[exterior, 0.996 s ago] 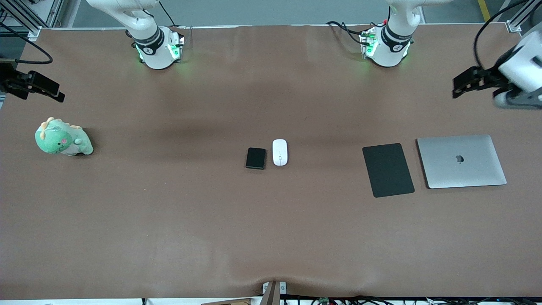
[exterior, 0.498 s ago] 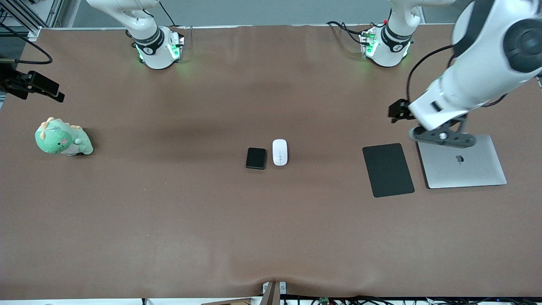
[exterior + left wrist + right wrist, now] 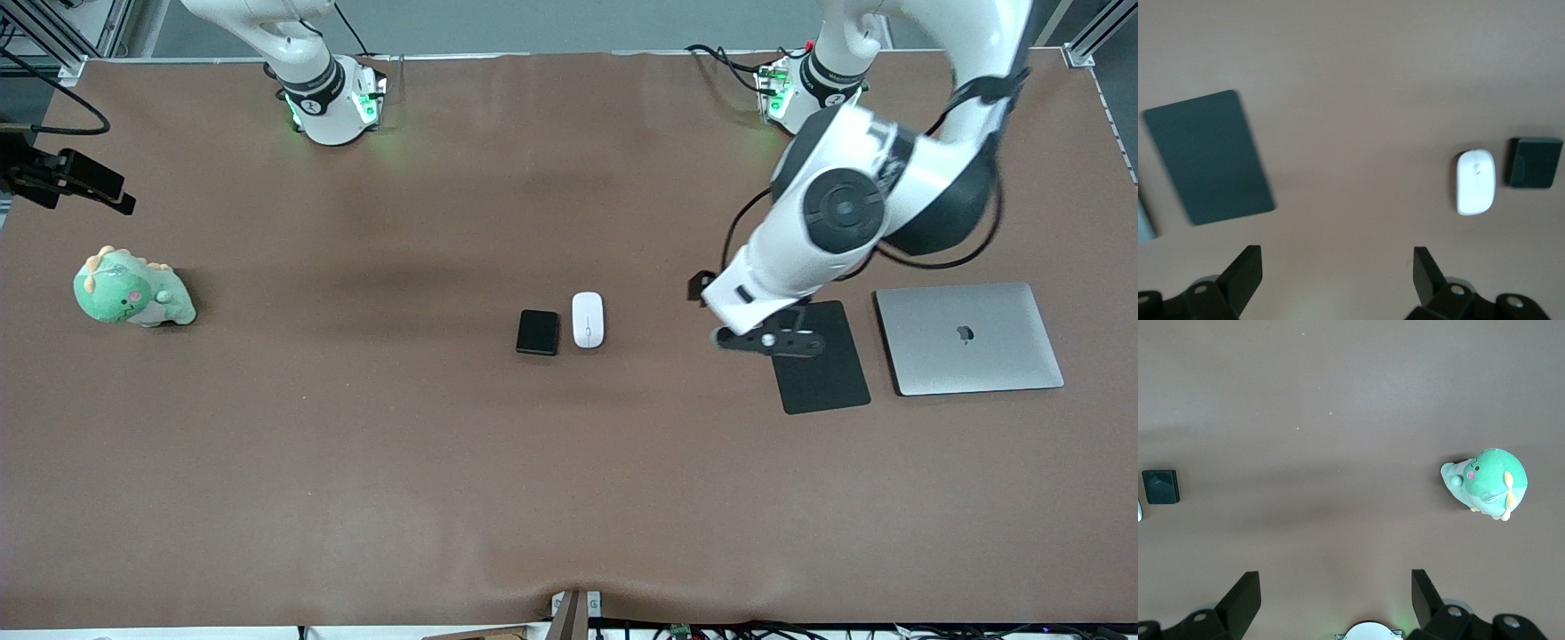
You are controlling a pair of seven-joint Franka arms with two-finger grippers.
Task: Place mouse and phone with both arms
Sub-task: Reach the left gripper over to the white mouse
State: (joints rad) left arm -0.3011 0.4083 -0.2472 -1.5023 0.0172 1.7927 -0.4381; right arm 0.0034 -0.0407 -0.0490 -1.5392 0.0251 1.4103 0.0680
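Mouse [image 3: 588, 320] and phone [image 3: 538, 332] lie side by side, mid table, just apart, phone toward right arm's end. Both long axes point at robots

Left gripper [image 3: 770, 341] up over edge of black pad [image 3: 815, 356], fingers wide, nothing held. Mouse lies toward right arm's end from it, with bare table between. Left arm is the nearer one, so likely goes for mouse first

Right gripper [image 3: 1331, 603] waits high near green toy [image 3: 130, 290], fingers wide, nothing held

White mouse [image 3: 588, 320] – black phone [image 3: 538, 332] just beside.
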